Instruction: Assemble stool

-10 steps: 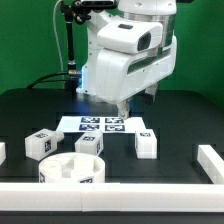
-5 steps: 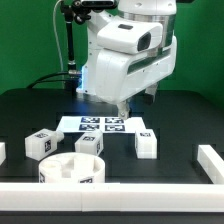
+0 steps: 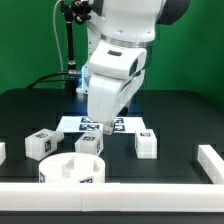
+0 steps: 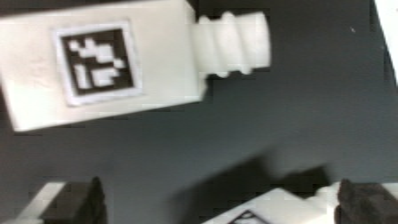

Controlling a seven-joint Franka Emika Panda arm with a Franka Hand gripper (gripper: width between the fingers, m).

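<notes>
The ring-shaped white seat (image 3: 72, 170) lies at the front on the exterior view's left. Three white block legs with tags stand behind it: one on the left (image 3: 40, 143), one in the middle (image 3: 90, 143), one on the right (image 3: 146, 143). My gripper (image 3: 103, 126) hangs low over the marker board (image 3: 112, 124), just behind the middle leg. In the wrist view a tagged leg (image 4: 107, 65) with a ribbed peg lies ahead of the gripper (image 4: 217, 205). The fingers (image 4: 71, 200) stand apart with nothing between them. A corner of another white part (image 4: 285, 210) shows near one finger.
A long white rail (image 3: 120, 190) runs along the front edge. A white rail piece (image 3: 210, 160) lies on the exterior view's right and another at the far left (image 3: 2, 152). A black stand with cables (image 3: 72, 50) rises behind the arm.
The arm has tilted and come down toward the exterior view's left, bringing the gripper lower over the marker board. The parts on the table have not moved.
</notes>
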